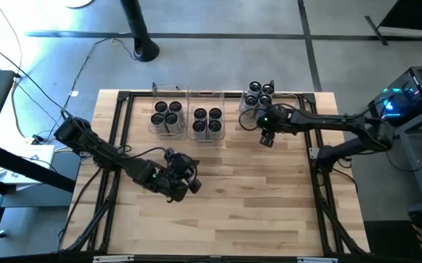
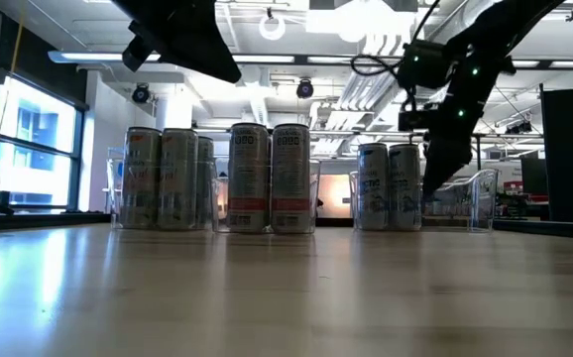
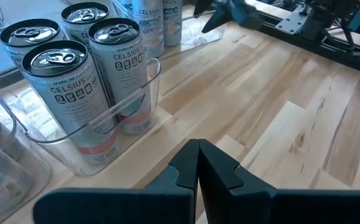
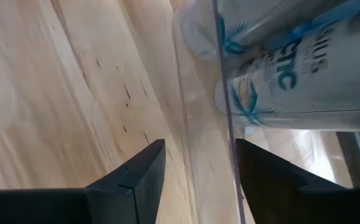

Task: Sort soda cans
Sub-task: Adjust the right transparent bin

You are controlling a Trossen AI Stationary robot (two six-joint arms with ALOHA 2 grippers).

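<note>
Soda cans stand upright in three clear bins along the table's far edge: several in the left bin point(image 1: 167, 115), several in the middle bin point(image 1: 207, 121) and several in the right bin point(image 1: 261, 93). My right gripper point(image 1: 267, 138) hangs open just on the near side of the right bin, pointing steeply down. In its wrist view, that bin's clear wall point(image 4: 225, 93) and a blue-lettered can point(image 4: 292, 74) lie beyond its open fingers point(image 4: 144, 171). My left gripper point(image 1: 187, 181) is shut with nothing in it, above the table's middle left, aimed right over bare wood.
Bare wood point(image 1: 269, 197) stretches from the bins to the near edge. A black frame rail point(image 1: 320, 183) runs along the table's sides. The bins stand close side by side, the right one point(image 2: 480, 198) set farther back.
</note>
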